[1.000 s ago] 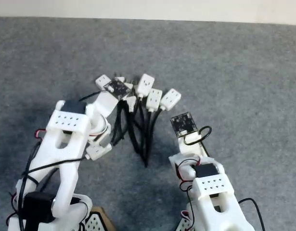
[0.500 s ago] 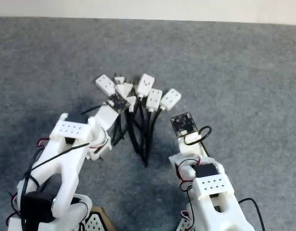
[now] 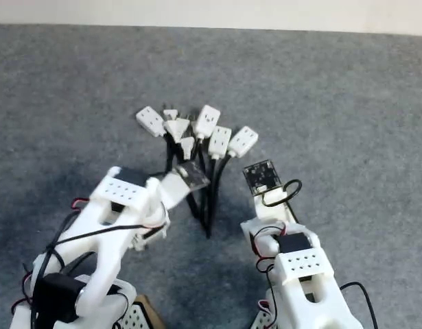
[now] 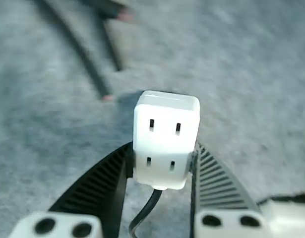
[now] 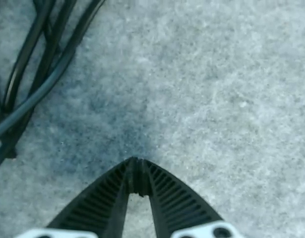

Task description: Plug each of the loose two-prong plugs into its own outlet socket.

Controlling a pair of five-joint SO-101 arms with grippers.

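A white, rectangular plastic outlet socket (image 4: 166, 139) is clamped at its cord end between the black ribbed fingers (image 4: 115, 173) of the left gripper (image 4: 163, 147), so that much of its body stands out past the fingertips. Its long axis is aligned with the fingers, its slotted face is turned toward the wrist camera, and its thin black cord (image 4: 145, 215) is led back between the fingers toward the wrist.

In the high view, the small white two-prong plugs (image 3: 177, 128) are found just ahead of this gripper, beyond its tips; which way their prongs point cannot be told. The other white sockets (image 3: 219, 139) are spread ahead and toward the right arm's side.

The right gripper (image 5: 137, 161) is closed on nothing above bare grey carpet (image 5: 231, 99), with a bundle of black cables (image 5: 38, 64) lying off to the side nearer the left arm.

The left gripper is judged the nearer to the plugs, yet it is occupied. The held socket would therefore probably have to be set down on the carpet before a plug could be fetched by that same gripper.
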